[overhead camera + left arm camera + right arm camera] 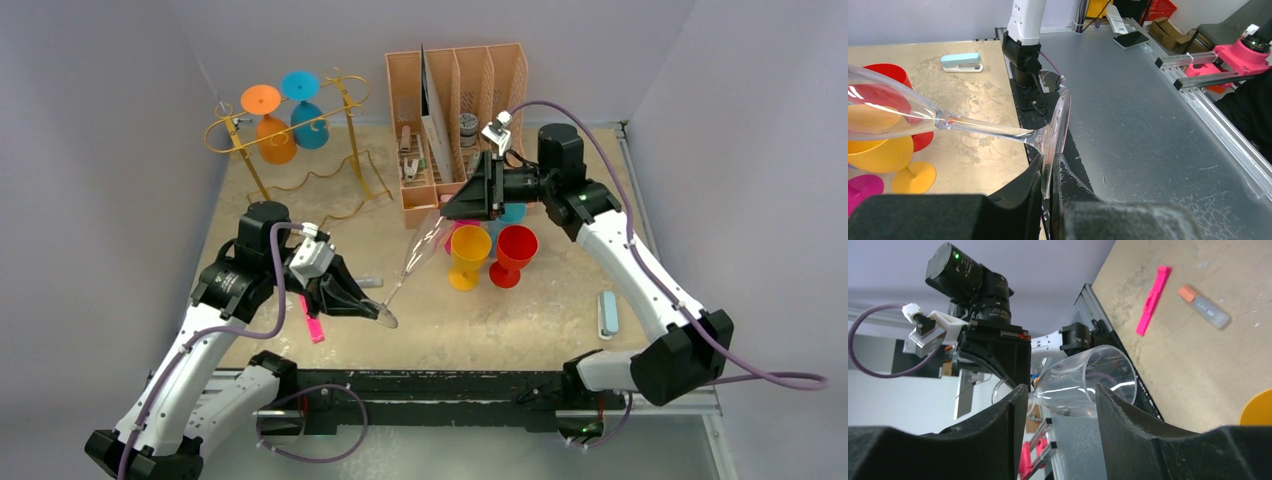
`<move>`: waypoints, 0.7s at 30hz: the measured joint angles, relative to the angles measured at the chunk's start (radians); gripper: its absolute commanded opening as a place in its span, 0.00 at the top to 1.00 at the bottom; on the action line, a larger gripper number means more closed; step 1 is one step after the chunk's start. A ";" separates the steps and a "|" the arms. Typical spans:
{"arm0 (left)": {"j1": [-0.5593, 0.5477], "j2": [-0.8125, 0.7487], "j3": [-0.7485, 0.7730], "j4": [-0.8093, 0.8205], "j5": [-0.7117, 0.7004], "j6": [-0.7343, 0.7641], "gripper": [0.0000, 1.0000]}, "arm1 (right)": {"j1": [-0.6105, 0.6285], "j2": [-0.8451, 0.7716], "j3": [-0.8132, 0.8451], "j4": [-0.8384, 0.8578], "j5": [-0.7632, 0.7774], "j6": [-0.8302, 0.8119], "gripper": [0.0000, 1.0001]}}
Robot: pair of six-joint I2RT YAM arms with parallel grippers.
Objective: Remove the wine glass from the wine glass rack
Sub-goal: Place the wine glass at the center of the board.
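The clear wine glass (418,252) is off the rack (352,125) and up in the air over the middle of the table (560,330), tilted, foot low towards the near edge and bowl high towards the back. The left gripper (372,312) has it by the foot: in the left wrist view the fingers (1018,197) are pressed together on the rim of that round base, with the stem running away to the left. At the other end, the right gripper (450,210) stands spread. From its own camera the bowl shows between the two black fingers (998,425), but contact can't be told.

On the gold wire rack at the back left, an orange glass (275,140) and a blue glass (308,125) hang upside down. A yellow goblet (468,255) and a red goblet (512,252) stand just beside each other under the right arm. Print on the things in the peach organiser (455,80) is too small to read.
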 measured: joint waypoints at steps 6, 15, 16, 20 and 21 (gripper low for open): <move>0.000 0.009 0.025 -0.016 0.016 0.041 1.00 | -0.001 0.036 0.000 -0.002 -0.094 0.005 0.48; -0.005 0.023 0.042 -0.053 0.051 0.121 1.00 | -0.002 0.036 0.002 0.039 -0.205 0.041 0.50; -0.005 0.027 0.044 -0.060 0.054 0.130 1.00 | -0.002 0.037 0.002 0.049 -0.216 0.051 0.51; -0.006 0.052 0.063 -0.102 0.069 0.190 1.00 | -0.002 0.051 0.002 0.125 -0.293 0.129 0.56; -0.006 0.059 0.070 -0.116 0.071 0.205 1.00 | -0.002 0.053 0.002 0.138 -0.304 0.143 0.58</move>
